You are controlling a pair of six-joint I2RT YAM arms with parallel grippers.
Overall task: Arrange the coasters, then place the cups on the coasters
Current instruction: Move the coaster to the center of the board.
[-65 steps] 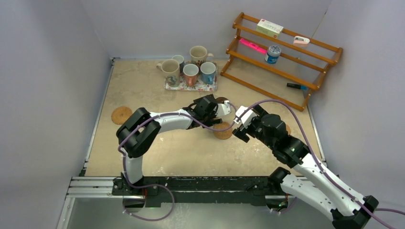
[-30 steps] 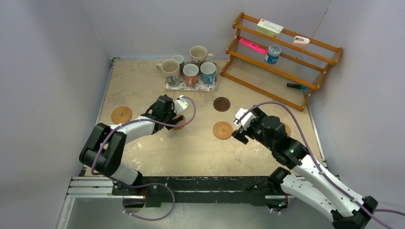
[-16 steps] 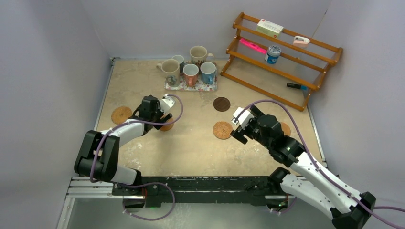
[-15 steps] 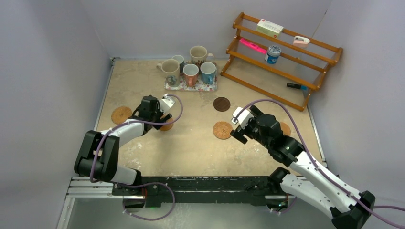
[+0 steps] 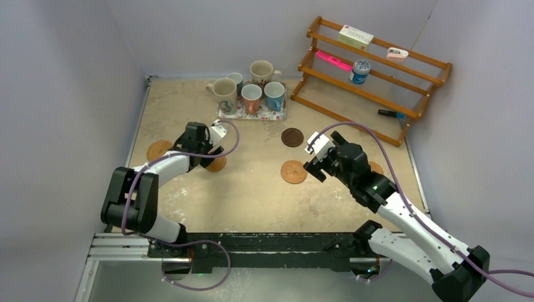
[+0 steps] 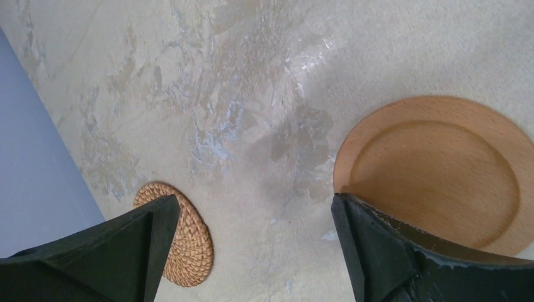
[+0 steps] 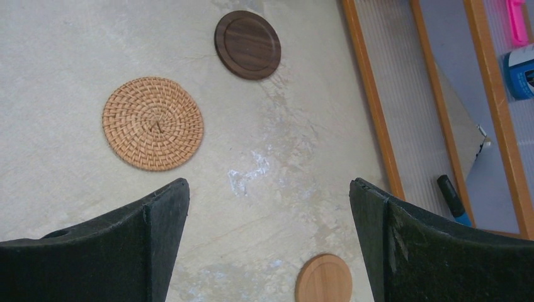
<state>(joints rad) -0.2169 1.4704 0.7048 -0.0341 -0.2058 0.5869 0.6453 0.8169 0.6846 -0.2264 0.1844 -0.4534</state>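
Observation:
My left gripper (image 5: pixel 203 154) hangs open low over the left part of the table. In the left wrist view its gap (image 6: pixel 252 251) is over bare table, between a woven coaster (image 6: pixel 182 245) and a light wooden coaster (image 6: pixel 441 170); one finger covers that coaster's near edge. My right gripper (image 5: pixel 315 168) is open and empty beside another woven coaster (image 5: pixel 294 171). A dark brown coaster (image 5: pixel 292 137) lies behind it, and a light wooden coaster (image 7: pixel 323 279) lies flat on the table below the right gripper. The cups (image 5: pixel 251 97) stand together at the back.
The cups stand on a floral tray (image 5: pixel 252 116) at the back centre. A wooden rack (image 5: pixel 371 75) with a blue-and-white tin (image 5: pixel 359 71) and small items fills the back right. Grey walls close in the left, back and right sides.
The left gripper has swept from the middle of the table to the left, and the light wooden coaster moved left with it. The right gripper shifted slightly toward the back.

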